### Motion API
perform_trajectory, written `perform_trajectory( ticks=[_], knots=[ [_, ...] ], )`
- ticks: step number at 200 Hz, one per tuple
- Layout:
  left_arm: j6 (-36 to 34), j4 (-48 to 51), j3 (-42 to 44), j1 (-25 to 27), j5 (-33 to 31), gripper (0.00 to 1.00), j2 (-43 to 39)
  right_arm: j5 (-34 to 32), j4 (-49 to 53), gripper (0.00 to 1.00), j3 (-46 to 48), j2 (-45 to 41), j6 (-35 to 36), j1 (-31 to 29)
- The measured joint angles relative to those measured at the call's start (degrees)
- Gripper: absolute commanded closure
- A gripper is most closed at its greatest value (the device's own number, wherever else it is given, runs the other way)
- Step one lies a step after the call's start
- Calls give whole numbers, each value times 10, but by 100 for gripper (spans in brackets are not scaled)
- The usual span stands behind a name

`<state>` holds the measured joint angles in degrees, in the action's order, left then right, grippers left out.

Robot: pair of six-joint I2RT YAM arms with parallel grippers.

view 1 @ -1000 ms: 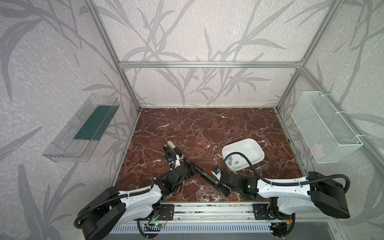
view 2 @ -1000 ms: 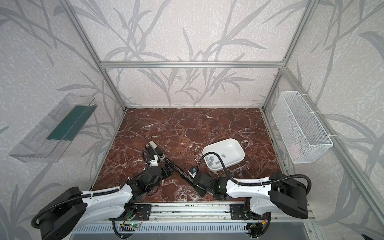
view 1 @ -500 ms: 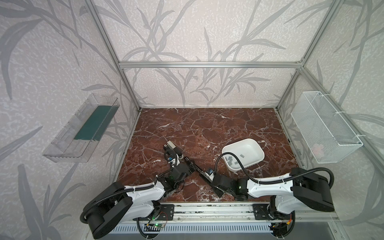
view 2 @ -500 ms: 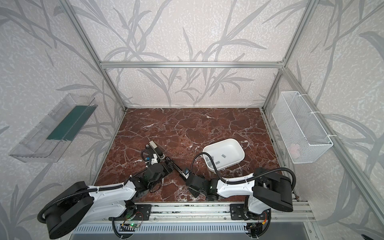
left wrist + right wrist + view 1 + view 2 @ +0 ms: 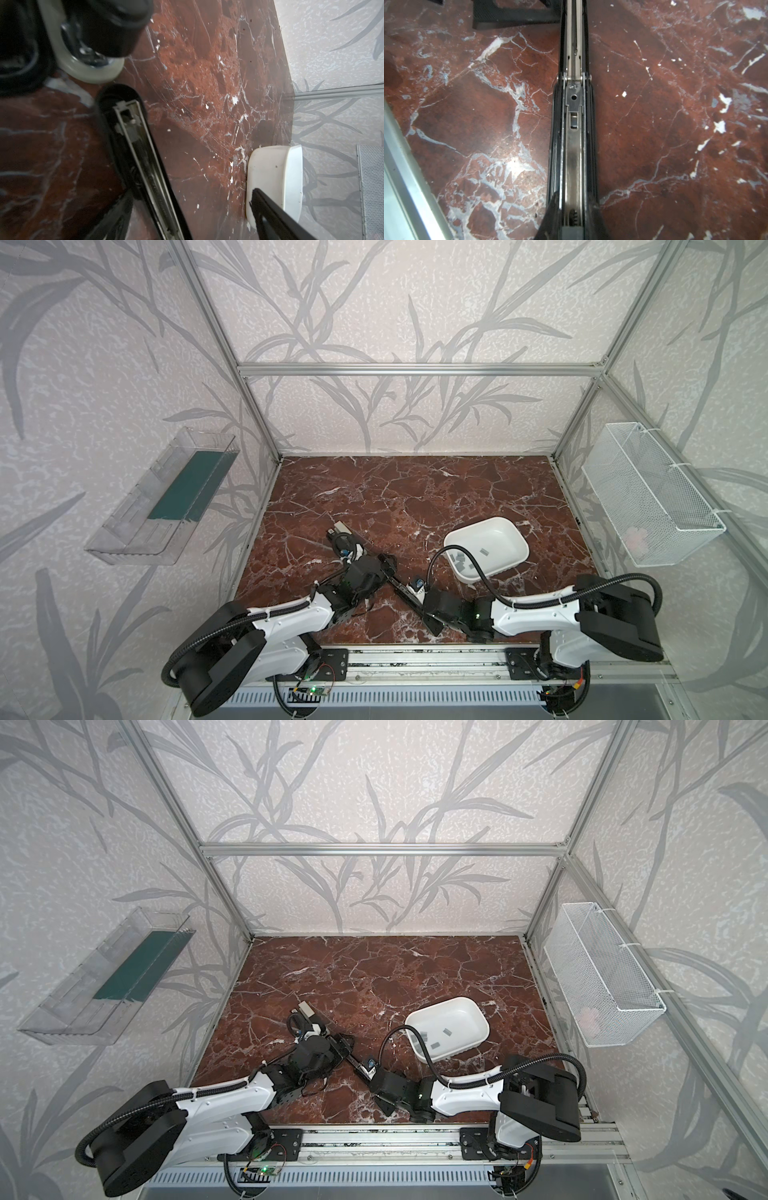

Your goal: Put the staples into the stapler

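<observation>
My right gripper (image 5: 573, 220) pinches the opened stapler (image 5: 574, 149) at its near end. Its long axis runs diagonally toward the spread left gripper (image 5: 190, 193), which straddles it. The staples (image 5: 483, 550) lie in the white tray (image 5: 498, 537) — nearer my right arm.

Stapler (image 5: 574, 145) black, silver inside; staples (image 5: 484, 551) grey; tray (image 5: 505, 533) white; tabletop (image 5: 415, 497) red-brown, white-veined.

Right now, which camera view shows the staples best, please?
Both top views: the staples lie as grey strips in the white tray. The left wrist view shows only the tray's outer wall; the right wrist view shows neither.
</observation>
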<state>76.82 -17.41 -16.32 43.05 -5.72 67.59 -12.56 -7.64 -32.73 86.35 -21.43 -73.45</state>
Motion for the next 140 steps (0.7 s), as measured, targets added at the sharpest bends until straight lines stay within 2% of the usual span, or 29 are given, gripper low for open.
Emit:
perform_trajectory(
  ticks=[63, 93, 140],
  knots=[
    [9, -109, 16, -4, 9, 9, 62, 3, -3, 94, -2, 2, -18, 0],
    [2, -124, 19, -7, -3, 8, 67, 6, -5, 94, -2, 2, -23, -1],
    [-69, -105, 29, -31, -38, 8, 44, 17, -16, 94, -2, 7, -20, -5]
  ],
)
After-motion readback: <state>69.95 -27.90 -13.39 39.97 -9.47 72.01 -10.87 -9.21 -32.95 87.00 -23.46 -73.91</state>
